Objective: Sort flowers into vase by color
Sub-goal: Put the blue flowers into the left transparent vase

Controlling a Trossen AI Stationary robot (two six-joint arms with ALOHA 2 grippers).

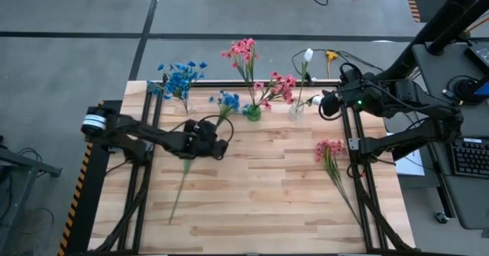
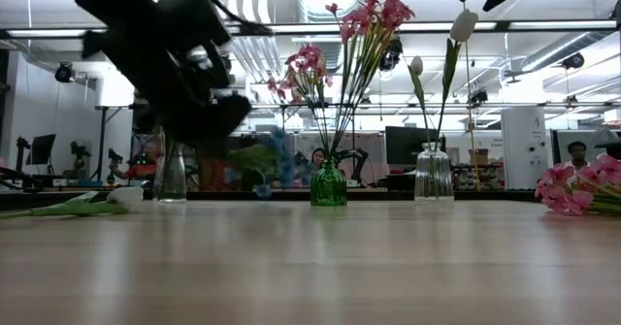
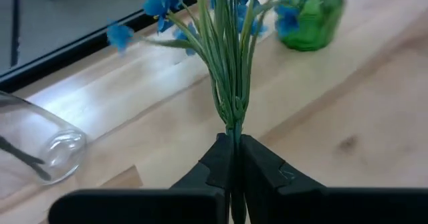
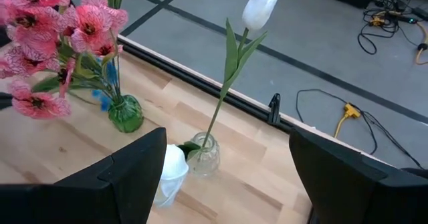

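Note:
My left gripper [image 3: 234, 150] [image 1: 215, 134] is shut on a blue flower [image 1: 227, 101], whose blurred blooms [image 2: 277, 160] are off the table between the left clear vase [image 2: 172, 175] of blue flowers [image 1: 181, 79] and the green vase [image 1: 252, 112] of pink flowers. My right gripper [image 4: 227, 177] is open above the right clear vase [image 4: 200, 157], which holds white tulips [image 4: 259, 7]. A second white bud [image 4: 170, 167] shows close by one of its fingers. A white tulip [image 2: 121, 197] lies on the table with its stem [image 1: 179, 191] toward the near edge. My left gripper pinches the blue flower's main stem between its two fingers, just below where it splits into several thin stems [image 3: 234, 127]. The stem runs along the fingers, not across them. The flower is lifted clear of the table, blooms toward the far edge.
A pink flower [image 1: 330, 153] lies flat near the table's right edge, also seen in the low view [image 2: 577, 189]. All three vases stand in a row along the far edge. The wooden table [image 1: 260, 202] shows bare boards across its middle and near side.

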